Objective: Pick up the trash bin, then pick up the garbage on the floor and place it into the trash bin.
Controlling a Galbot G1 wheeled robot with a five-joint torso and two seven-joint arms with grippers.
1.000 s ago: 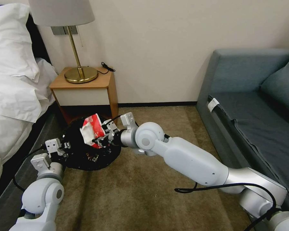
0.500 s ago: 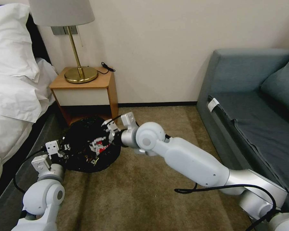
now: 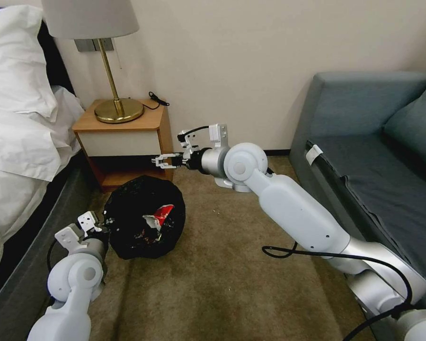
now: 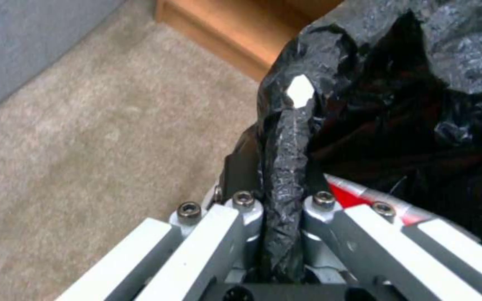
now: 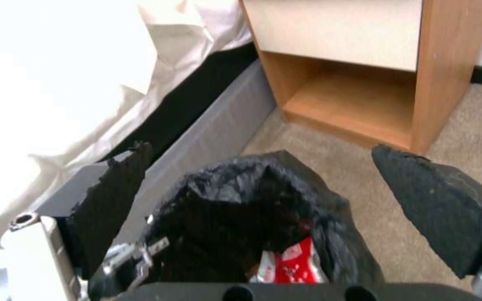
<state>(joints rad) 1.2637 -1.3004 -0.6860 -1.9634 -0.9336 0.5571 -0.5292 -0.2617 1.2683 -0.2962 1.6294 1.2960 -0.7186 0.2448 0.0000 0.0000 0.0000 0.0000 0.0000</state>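
The trash bin, lined with a black bag, sits low on the carpet in front of the nightstand. My left gripper is shut on its left rim; the left wrist view shows the bag-covered rim pinched between the fingers. Inside the bin lies a piece of garbage, the red-and-white wrapper, also seen as the wrapper below my right wrist. My right gripper hovers above the bin near the nightstand's front, open and empty, with its black pads spread wide over the bin.
The wooden nightstand with a brass lamp stands just behind the bin. The bed runs along the left, and a blue-grey sofa is on the right. Open carpet lies between them.
My right gripper let go of the red-and-white wrapper, which dropped into the bin. It then rose and drew back toward the nightstand. The left gripper kept its hold; the bin shifted slightly.
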